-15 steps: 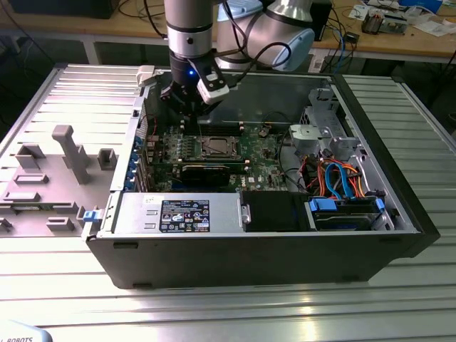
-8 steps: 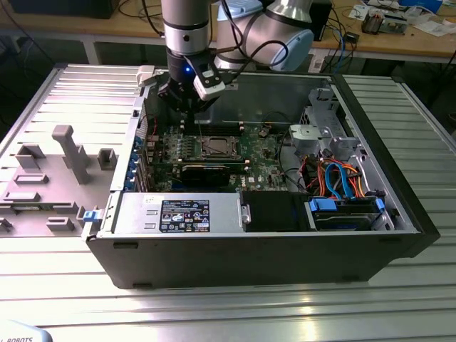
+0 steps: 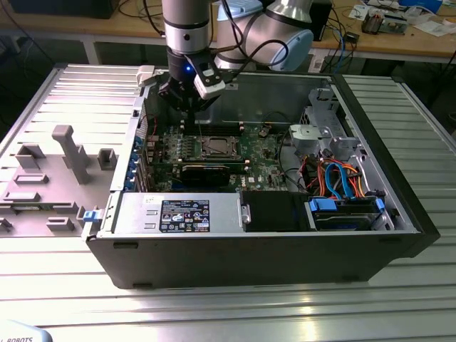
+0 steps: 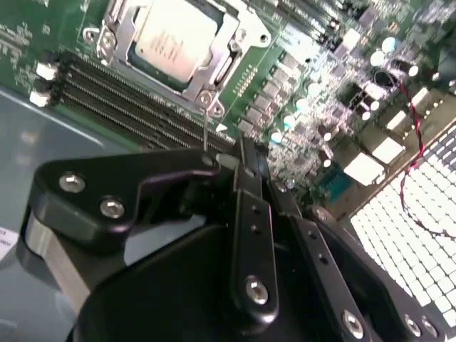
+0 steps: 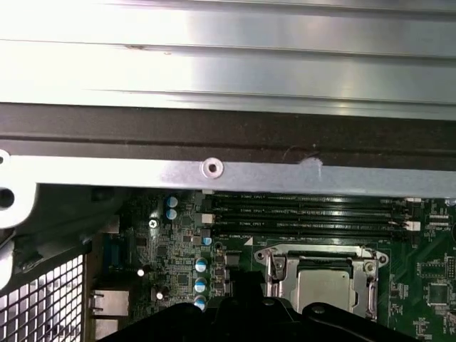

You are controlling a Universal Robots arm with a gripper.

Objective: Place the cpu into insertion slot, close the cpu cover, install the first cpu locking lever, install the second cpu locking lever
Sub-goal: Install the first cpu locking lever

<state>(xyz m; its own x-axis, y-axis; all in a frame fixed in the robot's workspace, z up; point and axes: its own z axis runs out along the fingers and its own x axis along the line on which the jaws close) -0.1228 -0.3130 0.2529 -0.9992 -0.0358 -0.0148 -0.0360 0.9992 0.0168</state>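
Hovering inside the open computer case, the gripper hangs over the far edge of the motherboard, a little to the exterior view's left of the insertion slot. In the second wrist view its black fingers are drawn together on the free end of a thin metal locking lever. The lever rises straight from a corner of the slot up to the fingertips.

The cpu sits in the slot. Its grey top shows through the window of the cpu cover, which lies flat over it; both wrist views show this.

Long dark memory slots run along the motherboard's far edge, between the insertion slot and the case wall, directly under the gripper. A black expansion card stands just beside the slot on its near side. A power supply fills the case's near edge beyond it. At the case's end on the exterior view's right, a metal drive cage stands over a bundle of orange and blue cables, well apart from the slot.

The case rests on a slatted metal worktop. A grey fixture tray lies beside it toward the worktop's edge at the exterior view's left.
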